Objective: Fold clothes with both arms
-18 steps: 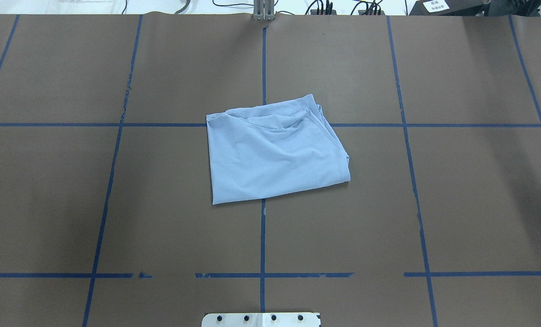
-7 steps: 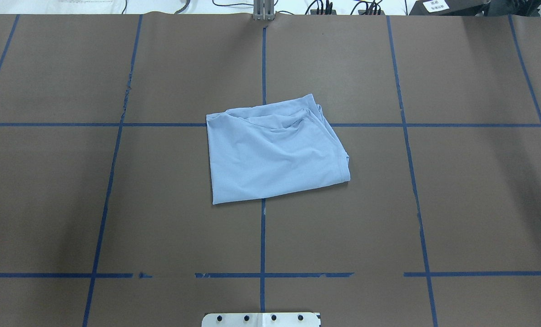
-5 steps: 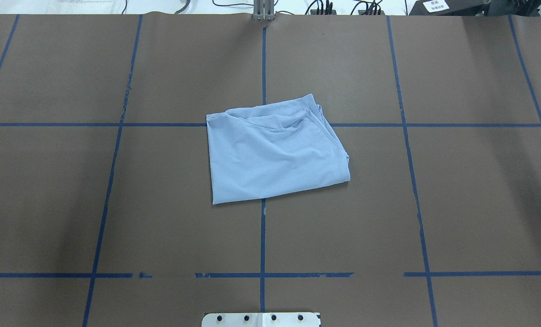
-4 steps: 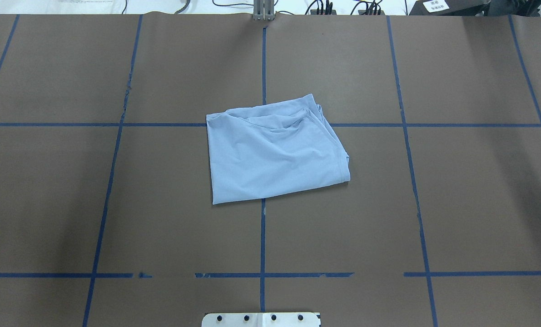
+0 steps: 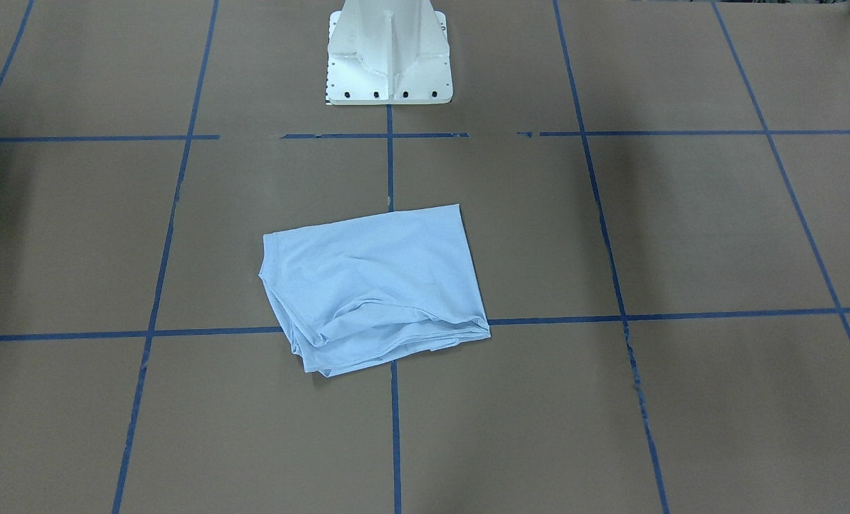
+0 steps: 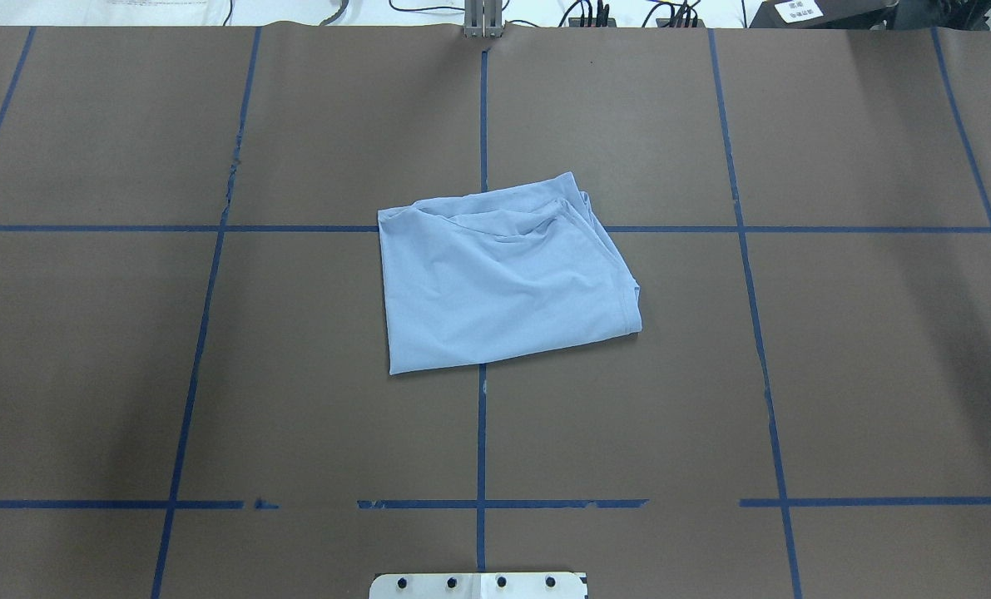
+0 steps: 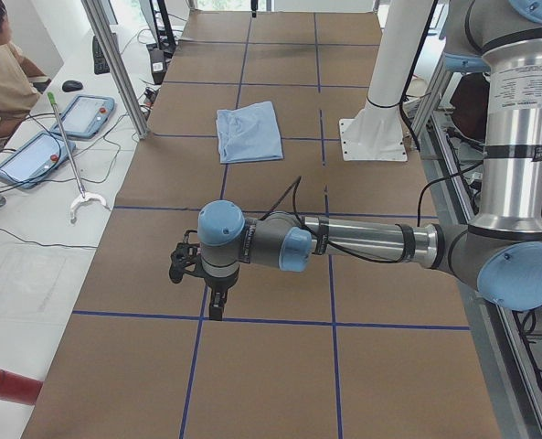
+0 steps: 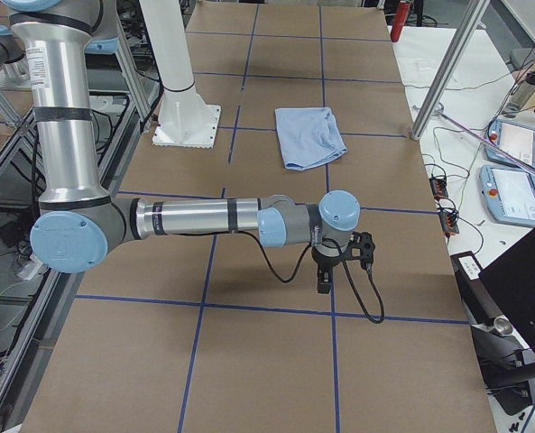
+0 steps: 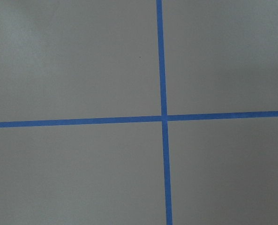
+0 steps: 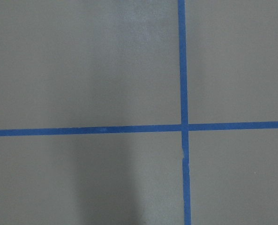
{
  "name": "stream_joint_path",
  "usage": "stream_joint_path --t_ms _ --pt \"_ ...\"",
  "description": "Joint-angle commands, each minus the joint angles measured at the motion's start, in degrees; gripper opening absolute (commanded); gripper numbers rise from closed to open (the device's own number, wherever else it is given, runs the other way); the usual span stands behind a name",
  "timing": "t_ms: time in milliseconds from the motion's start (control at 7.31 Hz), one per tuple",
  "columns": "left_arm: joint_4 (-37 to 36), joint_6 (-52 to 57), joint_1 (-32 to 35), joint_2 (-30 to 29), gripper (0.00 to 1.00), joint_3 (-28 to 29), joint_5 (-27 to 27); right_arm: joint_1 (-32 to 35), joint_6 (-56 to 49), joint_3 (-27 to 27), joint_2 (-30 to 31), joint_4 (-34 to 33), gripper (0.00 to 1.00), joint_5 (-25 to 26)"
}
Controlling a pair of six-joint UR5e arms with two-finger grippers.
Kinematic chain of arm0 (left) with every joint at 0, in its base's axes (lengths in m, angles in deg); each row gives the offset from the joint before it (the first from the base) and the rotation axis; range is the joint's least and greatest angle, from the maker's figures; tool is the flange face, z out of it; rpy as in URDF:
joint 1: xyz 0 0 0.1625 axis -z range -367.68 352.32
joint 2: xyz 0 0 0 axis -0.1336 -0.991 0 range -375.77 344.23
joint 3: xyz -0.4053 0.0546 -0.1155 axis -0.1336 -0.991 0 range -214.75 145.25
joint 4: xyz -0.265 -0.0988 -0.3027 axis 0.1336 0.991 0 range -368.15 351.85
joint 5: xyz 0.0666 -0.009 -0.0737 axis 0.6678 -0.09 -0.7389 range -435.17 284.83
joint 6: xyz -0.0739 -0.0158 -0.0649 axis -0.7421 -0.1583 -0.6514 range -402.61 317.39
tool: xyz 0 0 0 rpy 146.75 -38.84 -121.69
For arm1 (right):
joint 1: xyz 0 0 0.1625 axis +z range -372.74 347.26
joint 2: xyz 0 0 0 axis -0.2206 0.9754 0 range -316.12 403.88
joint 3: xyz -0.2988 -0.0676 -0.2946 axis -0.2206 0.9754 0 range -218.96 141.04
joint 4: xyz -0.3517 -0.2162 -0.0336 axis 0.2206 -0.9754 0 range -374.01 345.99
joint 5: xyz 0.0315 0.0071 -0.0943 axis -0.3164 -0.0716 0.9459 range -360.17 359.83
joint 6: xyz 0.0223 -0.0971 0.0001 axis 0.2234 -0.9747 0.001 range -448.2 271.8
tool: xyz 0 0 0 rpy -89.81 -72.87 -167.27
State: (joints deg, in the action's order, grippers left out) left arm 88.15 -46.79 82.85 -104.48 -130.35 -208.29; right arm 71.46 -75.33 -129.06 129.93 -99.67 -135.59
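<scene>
T-shirt (image 6: 503, 279), light blue, lies folded into a rough rectangle at the middle of the brown counter (image 6: 112, 374). It sits over a crossing of blue tape lines (image 6: 482, 433), and nothing touches it.

Out toward 9 o'clock from the cloth, and well apart from it, the left arm (image 7: 362, 245) stretches level over the counter. The left gripper (image 7: 217, 309) points straight down high above the counter. From the side I cannot tell whether its fingers are released or clenched. Its wrist camera sees only bare counter and a tape cross (image 9: 164, 117).

At the centre, the T-shirt's 9 o'clock edge is a clean fold. Its 12 o'clock edge shows loose, layered wrinkles, and a stitched hem shows at its 4 o'clock corner. The white pedestal base (image 6: 478, 585) stands at 6 o'clock from it.

Off toward 3 o'clock, also well apart, the right arm (image 8: 195, 218) mirrors that pose. The right gripper (image 8: 323, 281) hangs down over the counter, and here too I cannot tell how the fingers are set.
</scene>
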Motion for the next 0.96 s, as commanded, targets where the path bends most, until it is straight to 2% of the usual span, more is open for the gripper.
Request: stream_joint_path --t_ms 0,411,821 --pt "0.0 0.1 0.0 -0.3 1.0 -0.4 0.0 0.0 0.1 0.0 0.0 0.0 1.0 0.0" --pt "-0.2 0.1 0.0 -0.3 1.0 -2.7 -0.1 0.0 0.1 0.0 0.0 0.1 1.0 0.0" --pt "0.2 0.1 0.0 -0.3 1.0 -2.3 -0.1 0.0 0.1 0.3 -0.1 0.1 1.0 0.2"
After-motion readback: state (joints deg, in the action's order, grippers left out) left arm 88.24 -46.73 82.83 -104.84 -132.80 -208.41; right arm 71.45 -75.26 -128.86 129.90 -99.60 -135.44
